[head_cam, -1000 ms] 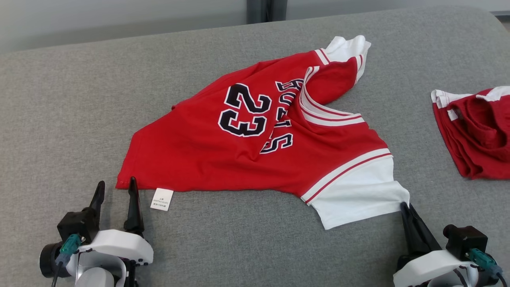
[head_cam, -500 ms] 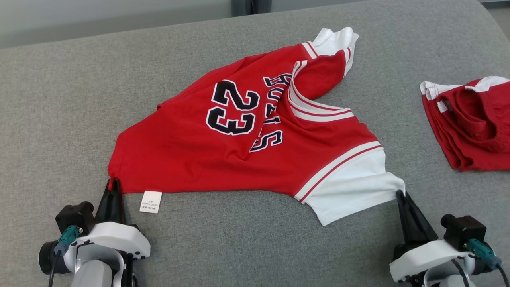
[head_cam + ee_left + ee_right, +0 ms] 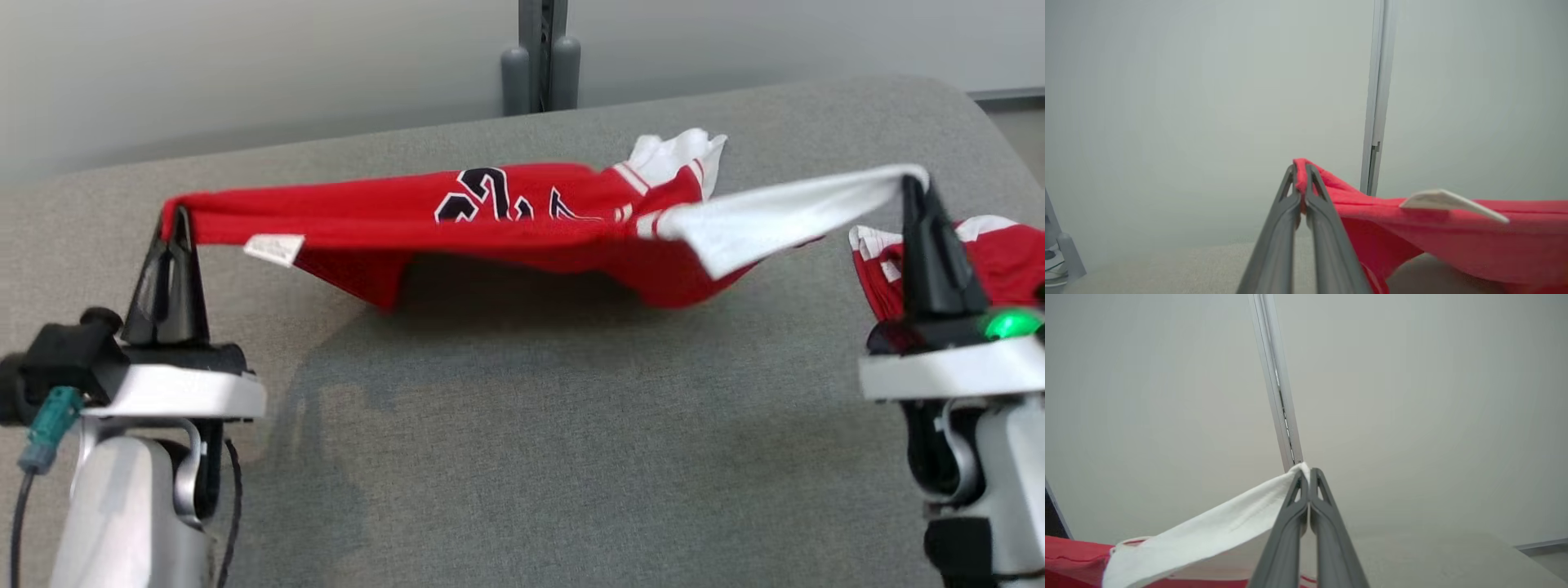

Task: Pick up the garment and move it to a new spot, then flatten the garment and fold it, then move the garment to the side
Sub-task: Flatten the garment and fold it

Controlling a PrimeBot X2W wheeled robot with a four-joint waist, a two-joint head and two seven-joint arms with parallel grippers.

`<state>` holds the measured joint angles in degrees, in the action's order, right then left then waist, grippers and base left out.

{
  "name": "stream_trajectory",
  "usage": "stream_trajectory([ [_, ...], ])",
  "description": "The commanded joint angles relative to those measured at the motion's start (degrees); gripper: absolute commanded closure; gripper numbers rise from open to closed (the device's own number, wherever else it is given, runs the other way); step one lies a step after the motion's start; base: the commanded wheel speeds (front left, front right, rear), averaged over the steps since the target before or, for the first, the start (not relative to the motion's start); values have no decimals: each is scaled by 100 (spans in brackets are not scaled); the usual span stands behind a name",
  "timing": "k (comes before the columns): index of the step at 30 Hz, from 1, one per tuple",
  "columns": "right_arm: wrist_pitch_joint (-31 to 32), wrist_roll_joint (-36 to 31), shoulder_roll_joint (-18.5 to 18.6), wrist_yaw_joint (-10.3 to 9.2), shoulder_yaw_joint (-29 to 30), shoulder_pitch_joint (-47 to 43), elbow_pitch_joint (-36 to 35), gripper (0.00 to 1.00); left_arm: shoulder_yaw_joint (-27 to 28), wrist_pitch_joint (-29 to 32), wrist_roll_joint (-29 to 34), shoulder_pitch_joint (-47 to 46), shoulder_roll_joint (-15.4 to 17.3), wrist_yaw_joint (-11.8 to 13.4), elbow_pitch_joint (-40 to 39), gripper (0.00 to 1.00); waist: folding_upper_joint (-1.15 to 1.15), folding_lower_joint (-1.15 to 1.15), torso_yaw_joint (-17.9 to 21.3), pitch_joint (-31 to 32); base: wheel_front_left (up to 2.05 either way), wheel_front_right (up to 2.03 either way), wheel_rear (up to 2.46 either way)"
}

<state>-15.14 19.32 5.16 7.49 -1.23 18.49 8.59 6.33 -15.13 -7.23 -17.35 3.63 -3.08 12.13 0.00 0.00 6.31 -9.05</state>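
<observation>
The red jersey point(image 3: 490, 224) with white sleeves and a black number hangs stretched in the air above the grey table point(image 3: 531, 425), sagging in the middle. My left gripper point(image 3: 174, 214) is shut on its red hem corner, beside a white care label point(image 3: 273, 247). In the left wrist view the fingers point(image 3: 1300, 175) pinch the red cloth point(image 3: 1412, 232). My right gripper point(image 3: 914, 181) is shut on the tip of the white sleeve point(image 3: 784, 216); the right wrist view shows that sleeve point(image 3: 1216, 526) trailing left from the closed fingertips point(image 3: 1308, 473).
A second red and white garment point(image 3: 996, 245) lies bunched at the table's right edge, just behind my right gripper. A grey post point(image 3: 543, 57) stands against the pale wall beyond the table's far edge.
Both grippers have risen off the table with the jersey, which now hangs taut between them instead of lying flat. The left gripper closed on the hem corner. The head camera has also shifted.
</observation>
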Motion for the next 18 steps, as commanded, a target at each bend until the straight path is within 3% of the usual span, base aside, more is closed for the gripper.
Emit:
stream_trajectory([
  [1,5,112,186,0,8,309,-87,100,46,1,111,-272,168,-77,-43,100,0,0,-93,333,0,0,0],
  [10,5,228,1117,0,-449,2283,236,100,-313,21,551,-2015,1056,-335,444,100,0,0,-352,809,0,0,0],
  [18,158,156,1576,0,-933,3912,1083,100,-929,347,623,-3612,1410,-430,1151,100,0,0,-540,206,0,0,0],
])
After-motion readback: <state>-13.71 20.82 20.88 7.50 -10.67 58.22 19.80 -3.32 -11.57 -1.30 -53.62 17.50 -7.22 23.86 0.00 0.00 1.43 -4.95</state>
